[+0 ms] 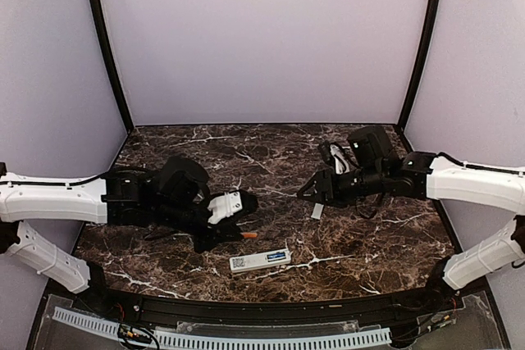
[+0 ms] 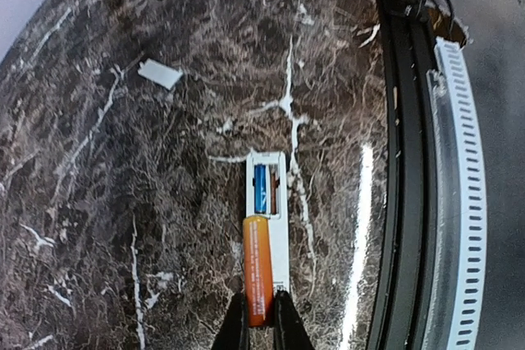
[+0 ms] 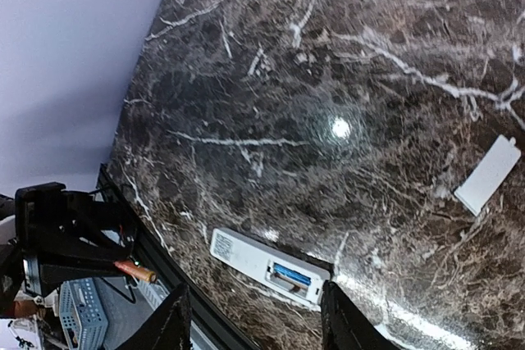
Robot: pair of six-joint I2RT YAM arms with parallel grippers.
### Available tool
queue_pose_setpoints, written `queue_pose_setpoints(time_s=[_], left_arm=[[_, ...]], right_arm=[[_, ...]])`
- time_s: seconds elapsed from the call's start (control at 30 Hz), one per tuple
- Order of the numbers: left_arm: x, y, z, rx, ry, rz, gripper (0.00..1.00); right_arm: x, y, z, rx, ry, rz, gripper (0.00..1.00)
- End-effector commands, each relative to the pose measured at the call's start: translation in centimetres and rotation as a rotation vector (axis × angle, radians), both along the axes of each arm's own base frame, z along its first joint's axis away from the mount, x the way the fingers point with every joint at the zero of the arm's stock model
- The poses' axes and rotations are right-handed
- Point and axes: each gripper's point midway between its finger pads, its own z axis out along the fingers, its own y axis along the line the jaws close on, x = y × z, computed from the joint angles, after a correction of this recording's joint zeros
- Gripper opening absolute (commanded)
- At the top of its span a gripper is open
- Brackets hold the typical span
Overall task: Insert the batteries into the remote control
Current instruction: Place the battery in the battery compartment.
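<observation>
Left wrist view reveals left gripper (image 2: 261,319) clamping 1 orange battery (image 2: 257,268).

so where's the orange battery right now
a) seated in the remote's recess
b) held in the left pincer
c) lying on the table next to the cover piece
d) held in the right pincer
b: the left wrist view shows the orange battery clamped in the left pincer above the remote control, whose recess holds only the blue battery.
</observation>
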Motion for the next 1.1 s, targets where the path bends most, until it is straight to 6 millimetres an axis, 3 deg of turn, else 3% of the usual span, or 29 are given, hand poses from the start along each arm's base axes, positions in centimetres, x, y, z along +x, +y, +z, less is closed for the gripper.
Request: queue_pose_setpoints(time_s=[0.0,0.17,0.27,0.53,1.07], left_arm=[[-0.3,-0.4,-4.5,0.140,0.081,-0.023,0.00],[0.0,-3.0,-7.0,0.174,0.131,-0.078,0.00],[-0.2,-4.0,-7.5,0.174,0.155,-0.109,0.00],[-0.3,-4.8,-9.4,0.224,0.194,-0.141,0.00],[0.4,-4.9,-11.2,0.303,0.194,-0.133,0.00]], right_arm=[[-1.7,0.0,-4.5,-0.063,0.104,0.076,0.50],[-2.7,1.0,-7.5,-0.060,0.184,0.177,0.43],[-3.0,1.5,-8.5,-0.053,0.213,0.224,0.42],[-3.1,3.1,-10.1,-0.029,0.248,0.308,0.41],[-3.9,2.9,-11.6,-0.007,0.303,0.309,0.39]])
